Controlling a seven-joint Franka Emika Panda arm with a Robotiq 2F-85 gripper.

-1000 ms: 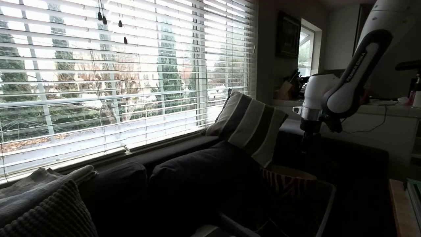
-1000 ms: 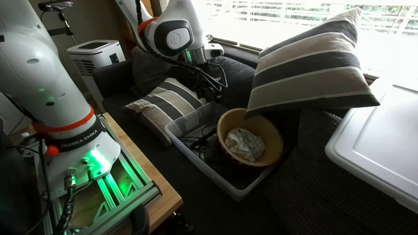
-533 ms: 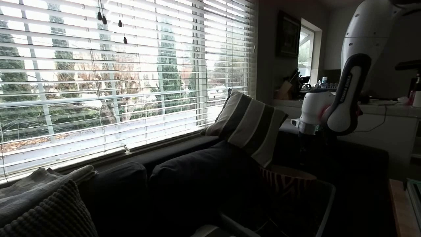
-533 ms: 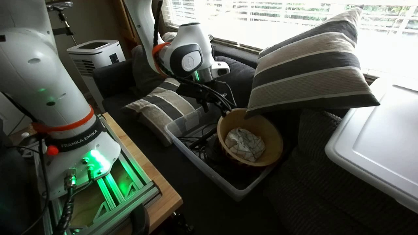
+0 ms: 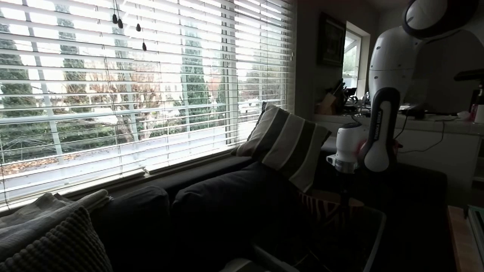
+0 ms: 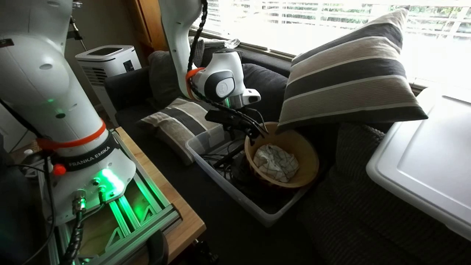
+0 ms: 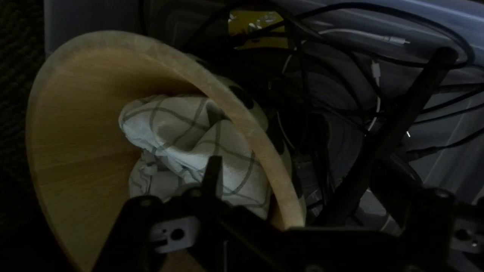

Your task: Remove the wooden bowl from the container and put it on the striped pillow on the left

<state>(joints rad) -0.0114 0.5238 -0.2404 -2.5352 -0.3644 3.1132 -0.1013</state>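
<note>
Round tan wooden bowl (image 6: 306,157) w/ crumpled white grey-checked cloth (image 7: 181,124) inside sits in the clear plastic bin (image 6: 271,218), prob. partly propped by the black cable tangle (image 7: 302,79) beside it. Black two-finger gripper (image 7: 303,170) has its jaws spread, unloaded — one side over the opening, one outside the rim — presumably to pinch the wall, b/c full width looks too big.

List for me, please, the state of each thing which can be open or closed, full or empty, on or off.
Wooden bowl: not empty, a crumpled cloth inside.
Container: open on top, holding the bowl and cables.
Gripper: open, the bowl's rim showing between its jaws in the wrist view.
Blinds: lowered, slats open.
Base light: on, green.
White appliance: on or off, cannot tell.
</note>
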